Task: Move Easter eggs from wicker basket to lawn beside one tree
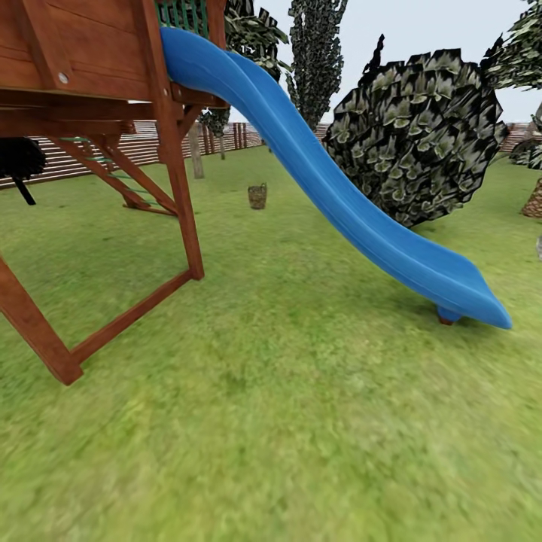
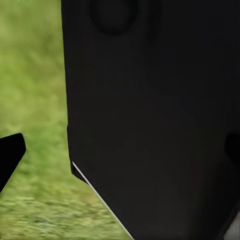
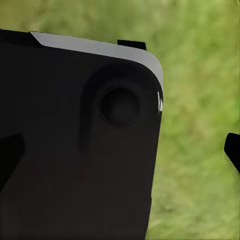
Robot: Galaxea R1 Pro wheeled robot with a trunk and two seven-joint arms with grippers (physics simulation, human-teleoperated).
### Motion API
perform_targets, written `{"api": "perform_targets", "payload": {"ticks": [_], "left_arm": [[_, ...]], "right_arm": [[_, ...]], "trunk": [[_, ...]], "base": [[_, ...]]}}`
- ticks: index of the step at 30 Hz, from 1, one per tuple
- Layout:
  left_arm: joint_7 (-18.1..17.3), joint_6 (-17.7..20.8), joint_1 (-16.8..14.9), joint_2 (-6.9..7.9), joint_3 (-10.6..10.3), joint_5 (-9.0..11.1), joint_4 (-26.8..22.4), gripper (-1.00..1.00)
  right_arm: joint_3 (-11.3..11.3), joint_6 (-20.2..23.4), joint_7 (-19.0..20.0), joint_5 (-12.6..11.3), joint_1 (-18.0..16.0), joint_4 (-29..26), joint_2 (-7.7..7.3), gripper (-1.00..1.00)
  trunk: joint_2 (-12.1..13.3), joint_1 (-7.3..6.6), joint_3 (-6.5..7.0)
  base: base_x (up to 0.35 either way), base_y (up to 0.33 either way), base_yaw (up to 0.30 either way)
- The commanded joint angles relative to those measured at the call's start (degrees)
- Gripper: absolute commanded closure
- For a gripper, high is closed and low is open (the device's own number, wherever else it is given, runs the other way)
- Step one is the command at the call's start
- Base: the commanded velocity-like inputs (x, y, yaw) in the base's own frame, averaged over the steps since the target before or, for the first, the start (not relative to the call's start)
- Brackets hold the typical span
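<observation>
Your head view held the wicker basket [image 1: 257,196] far off, upper centre of the frame, alone on the lawn [image 1: 286,421]; its contents were too small to tell. Between you and it: open grass, flanked by the wooden playset [image 1: 90,98] at upper left and its blue slide [image 1: 331,188] running diagonally to the right. A rounded leafy bush [image 1: 421,132] stood behind the slide; a slatted fence [image 1: 143,147] closed the background. Your wrist views showed black robot body [image 2: 155,120] over blurred grass; whether either claw was apart or together, you could not tell.
</observation>
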Motion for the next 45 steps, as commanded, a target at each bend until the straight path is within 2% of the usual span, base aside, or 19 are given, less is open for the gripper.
{"api": "perform_targets", "payload": {"ticks": [1, 16, 45], "left_arm": [[0.00, -0.03, -0.02, 0.00, 0.21, 0.05, 0.00, -1.00], [0.00, -0.02, -0.02, -0.02, 0.21, 0.09, 0.00, -1.00], [0.00, -0.03, -0.02, 0.00, 0.21, 0.07, 0.00, -1.00]], "right_arm": [[0.00, -0.16, -0.02, 0.50, -0.03, 0.04, -0.02, -1.00], [0.01, -0.16, -0.02, 0.50, -0.03, 0.04, -0.01, -1.00], [0.03, -0.16, -0.02, 0.50, -0.03, 0.04, 0.05, -1.00]], "trunk": [[-0.02, 0.03, -0.05], [-0.02, 0.03, -0.05], [-0.02, 0.03, -0.05]], "base": [[0.327, 0.087, 0.000], [0.327, 0.082, 0.000], [0.337, 0.002, 0.001]]}}
